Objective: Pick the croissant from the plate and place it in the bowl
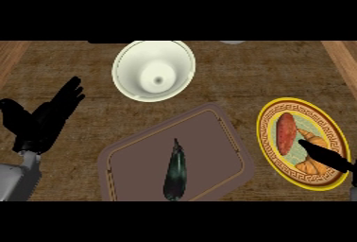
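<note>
A golden croissant (311,152) lies on the yellow-rimmed patterned plate (268,142) at the right, beside a reddish sweet potato (286,131). A straight black finger of my right hand (327,157) comes in from the lower right edge and lies across the croissant; the rest of that hand is out of view. The cream bowl (153,69) stands at the top centre, with nothing in it. My left hand (43,118) rests open at the left edge, fingers up and spread, far from both plate and bowl.
A brown tray (209,127) lies in the middle of the wooden counter with a dark green eggplant (175,172) on it. It sits left of the plate and below the bowl.
</note>
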